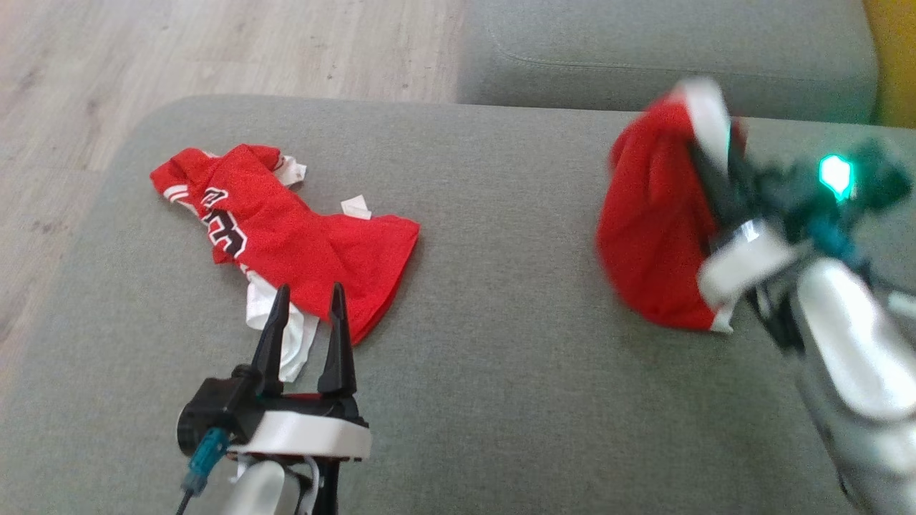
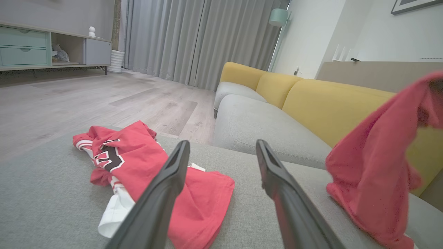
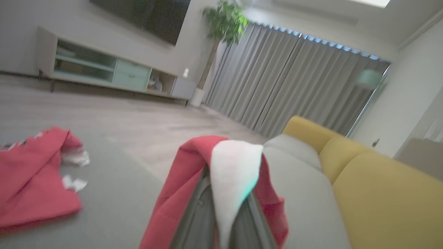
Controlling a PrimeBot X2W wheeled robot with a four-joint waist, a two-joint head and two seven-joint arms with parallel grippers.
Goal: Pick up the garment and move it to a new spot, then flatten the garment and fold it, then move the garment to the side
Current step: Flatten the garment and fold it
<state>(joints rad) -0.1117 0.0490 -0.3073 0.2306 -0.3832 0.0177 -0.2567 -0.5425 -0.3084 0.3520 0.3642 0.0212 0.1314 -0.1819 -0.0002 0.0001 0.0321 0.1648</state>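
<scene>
Grey couch cushion, wood floor upper left. Right hand, blurry, looks clamped on a red garment; left hand wide open, lower left.

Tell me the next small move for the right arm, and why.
The right fingers are shut on the bunched red garment with white trim. Probably carry it back and toward the robot's right and lower it onto the bare grey sofa cushion, which looks free for flattening.
</scene>
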